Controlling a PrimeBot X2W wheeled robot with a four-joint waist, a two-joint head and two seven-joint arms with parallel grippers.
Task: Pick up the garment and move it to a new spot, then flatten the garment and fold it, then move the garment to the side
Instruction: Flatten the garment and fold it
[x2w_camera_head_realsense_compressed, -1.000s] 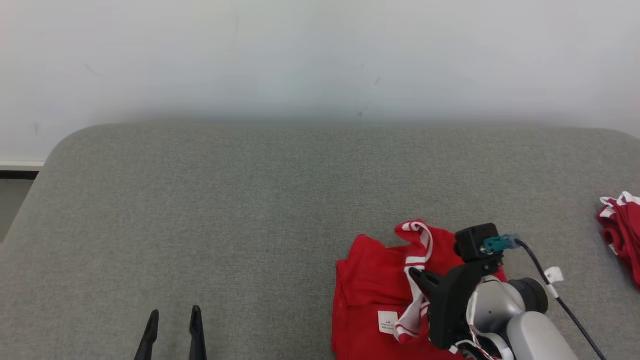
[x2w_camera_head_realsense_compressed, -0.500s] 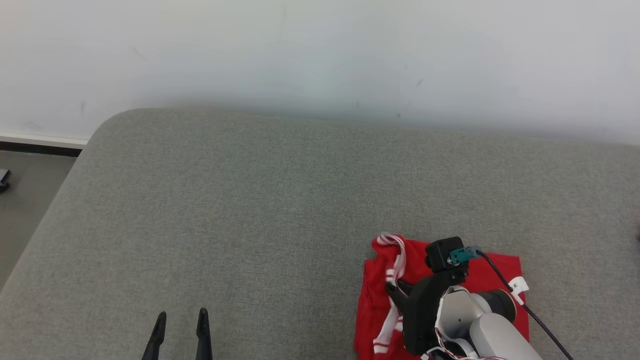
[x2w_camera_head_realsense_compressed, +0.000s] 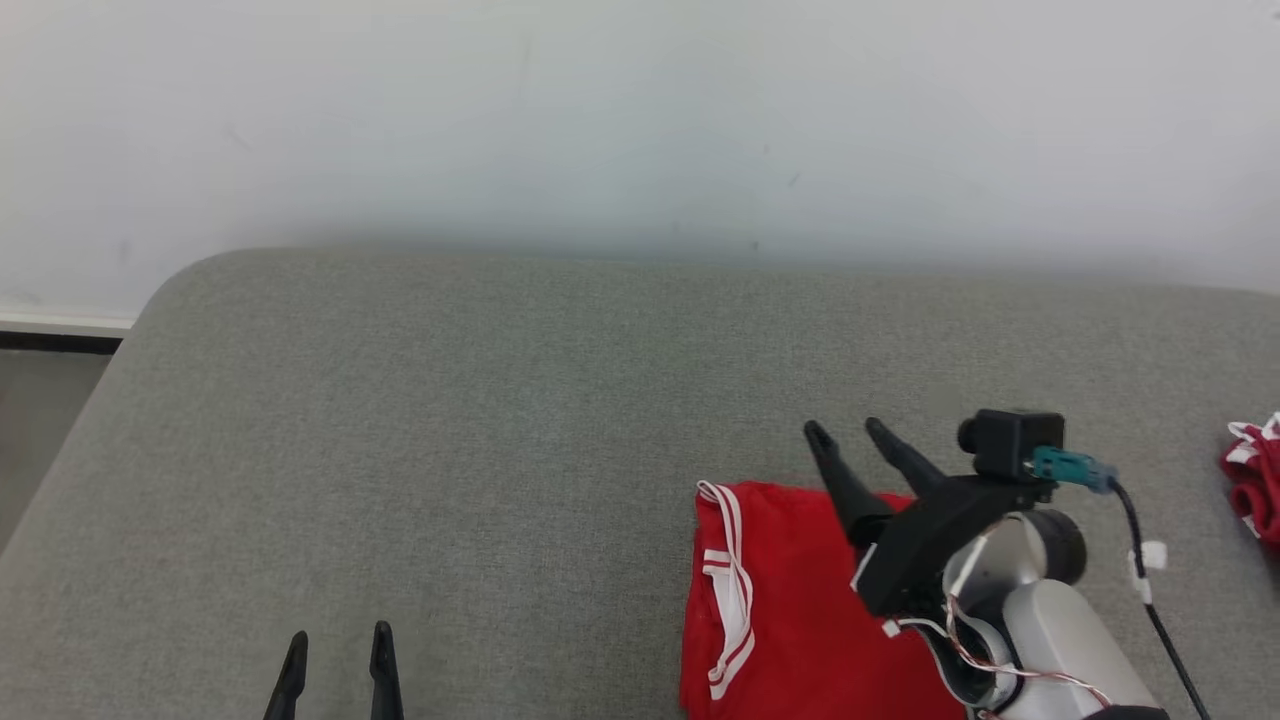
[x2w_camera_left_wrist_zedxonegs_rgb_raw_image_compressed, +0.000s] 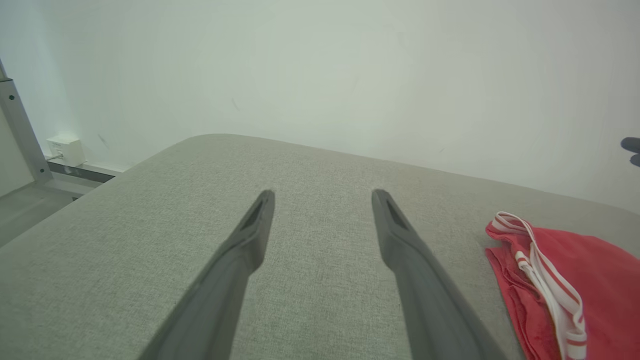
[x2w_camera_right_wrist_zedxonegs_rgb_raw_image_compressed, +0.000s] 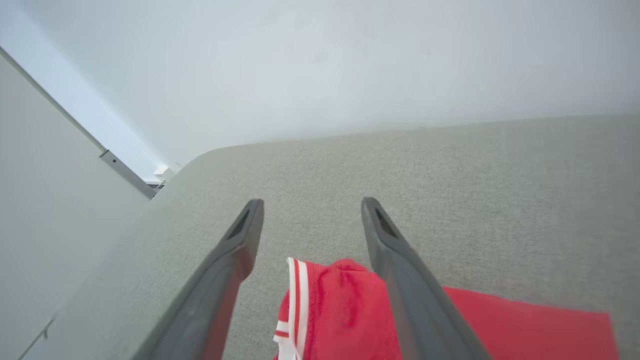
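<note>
At 7 o'clock in the head view the left gripper (x2w_camera_head_realsense_compressed: 338, 637) hung idle over the grey padded surface (x2w_camera_head_realsense_compressed: 500, 420), its jaws wide and empty. The red garment (x2w_camera_head_realsense_compressed: 790, 600) lay at 5 o'clock near the front edge, fairly flat, with its white-striped trim along its 9 o'clock side. The right gripper (x2w_camera_head_realsense_compressed: 845, 428) hovered above the garment's far edge, jaws spread wide and holding nothing, pointing toward 11 o'clock. A second red bundle (x2w_camera_head_realsense_compressed: 1255, 470) sat well apart at 3 o'clock.

This looked like the release after setting the garment down. Whether it counted as folded was hard to judge, since part of it lay under the arm. The next move probably called for drawing the right arm clear without snagging the cloth, then smoothing it.

A second before, the right jaws were pinched on crumpled fabric with a label showing. Now they had let go and risen, and the cloth lay smoother. The camera had shifted too.
</note>
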